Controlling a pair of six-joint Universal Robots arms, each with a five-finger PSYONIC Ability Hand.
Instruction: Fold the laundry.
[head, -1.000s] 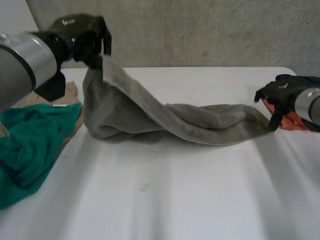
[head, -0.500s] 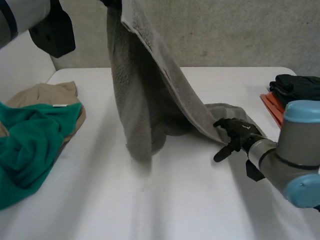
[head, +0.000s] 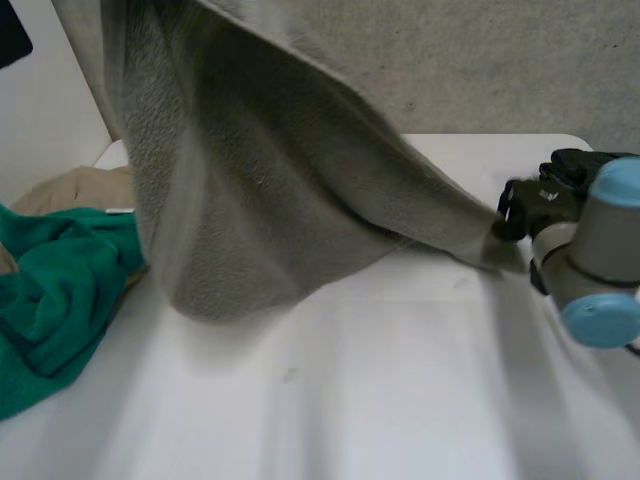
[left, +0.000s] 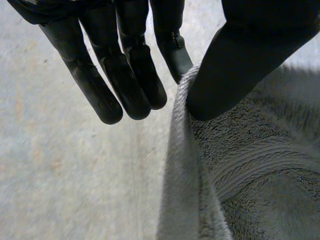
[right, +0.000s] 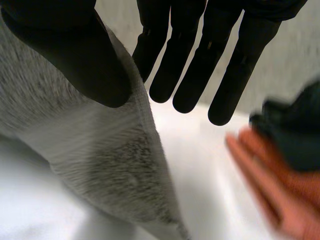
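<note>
A: Left hand (left: 131, 75), wrist view. Fingers?

B: Straight and close together. The thumb presses the hemmed edge of the grey terry towel (left: 240, 165) against the nearest finger, so it is a pinch. The other fingers lie free beside the hem, in front of the grey wall.

A: Right hand (right: 75, 55)?

B: Same grip. Its thumb clamps a corner of the towel (right: 100, 150) against the first finger, and the remaining fingers are straight, slightly spread and free of the cloth. Beyond the fingertips a flat orange cloth (right: 265, 185) lies on the table with a dark bundle (right: 295, 135) on it.

A: Where is the towel in the head view?

B: The towel (head: 270, 200) is lifted high above the far left part of the white table (head: 350, 410). It slopes down in a broad sheet to the right hand (head: 528, 205), which is near the table's right edge. The lowest fold sags left of the middle, close over the surface. I cannot tell whether it touches.

A: Anything else?

B: A crumpled green cloth (head: 50, 290) lies at the left edge, overlapping a beige cloth (head: 70, 188) behind it. The dark bundle (head: 578, 162) sits just behind the right hand.
</note>
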